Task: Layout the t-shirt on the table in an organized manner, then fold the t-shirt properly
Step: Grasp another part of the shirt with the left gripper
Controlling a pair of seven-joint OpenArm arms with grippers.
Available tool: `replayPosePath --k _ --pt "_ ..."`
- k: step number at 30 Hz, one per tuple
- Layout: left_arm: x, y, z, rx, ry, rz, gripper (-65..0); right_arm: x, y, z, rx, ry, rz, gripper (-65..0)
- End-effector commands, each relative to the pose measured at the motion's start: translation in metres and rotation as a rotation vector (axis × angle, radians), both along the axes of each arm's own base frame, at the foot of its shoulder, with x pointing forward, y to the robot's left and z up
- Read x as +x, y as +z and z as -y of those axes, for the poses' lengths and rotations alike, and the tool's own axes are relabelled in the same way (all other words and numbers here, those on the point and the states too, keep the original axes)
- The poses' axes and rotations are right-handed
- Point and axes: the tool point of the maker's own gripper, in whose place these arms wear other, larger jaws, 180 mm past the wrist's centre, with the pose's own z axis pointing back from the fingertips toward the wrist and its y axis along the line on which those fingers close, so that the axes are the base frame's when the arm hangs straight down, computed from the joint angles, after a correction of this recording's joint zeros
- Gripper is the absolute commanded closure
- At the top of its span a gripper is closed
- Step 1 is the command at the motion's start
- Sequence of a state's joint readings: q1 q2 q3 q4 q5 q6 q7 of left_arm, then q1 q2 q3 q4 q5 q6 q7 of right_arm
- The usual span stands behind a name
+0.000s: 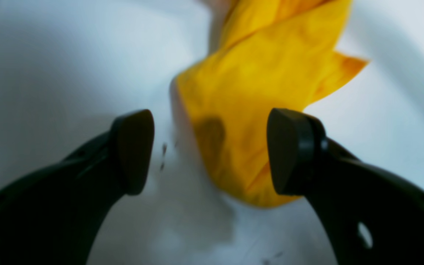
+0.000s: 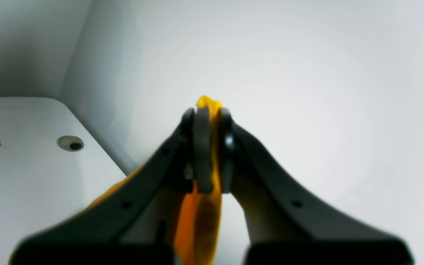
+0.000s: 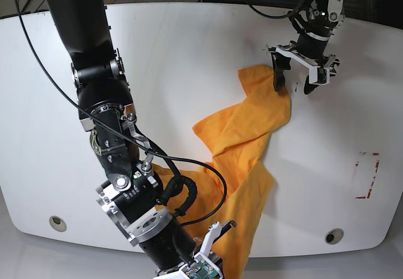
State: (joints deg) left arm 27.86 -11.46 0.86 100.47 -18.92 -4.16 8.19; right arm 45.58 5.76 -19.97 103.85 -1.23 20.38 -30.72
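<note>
The right tool point(image 2: 207, 154) is clamped on a pinch of the t-shirt point(image 3: 242, 147), a fold of orange-yellow cloth squeezed between its pads and poking out past the tips. In the base view this tool sits at the near edge of the tabletop point(image 3: 189, 52), low in the picture. The left tool point(image 1: 210, 151) has its fingers wide apart and grips nothing; it hovers over the far corner of the shirt, one pad above the cloth and the other above bare white surface.

The shirt lies bunched and twisted in a diagonal band from the far right toward the near edge, not yet spread flat. It looks light, limp and prone to sagging, so it should be taken at hems or shoulder seams and drawn taut between both tools.
</note>
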Motion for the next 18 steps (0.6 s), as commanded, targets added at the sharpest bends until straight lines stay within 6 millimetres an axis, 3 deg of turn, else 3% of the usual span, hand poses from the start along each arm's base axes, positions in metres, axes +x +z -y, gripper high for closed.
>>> replayPosePath --k 1,8,18 --pt "0.008 0.001 0.011 -0.022 -0.023 0.026 -44.6 -0.007 0.029 0.002 0.029 0.007 0.080 -0.6" --pt "0.006 -0.023 0.019 -0.031 -0.039 -0.031 -44.6 -0.007 0.028 0.001 0.031 0.009 0.077 -0.6" --pt "0.019 -0.036 0.027 -0.055 -0.026 -0.049 -44.6 -0.012 0.033 0.000 0.033 0.014 0.095 -0.6"
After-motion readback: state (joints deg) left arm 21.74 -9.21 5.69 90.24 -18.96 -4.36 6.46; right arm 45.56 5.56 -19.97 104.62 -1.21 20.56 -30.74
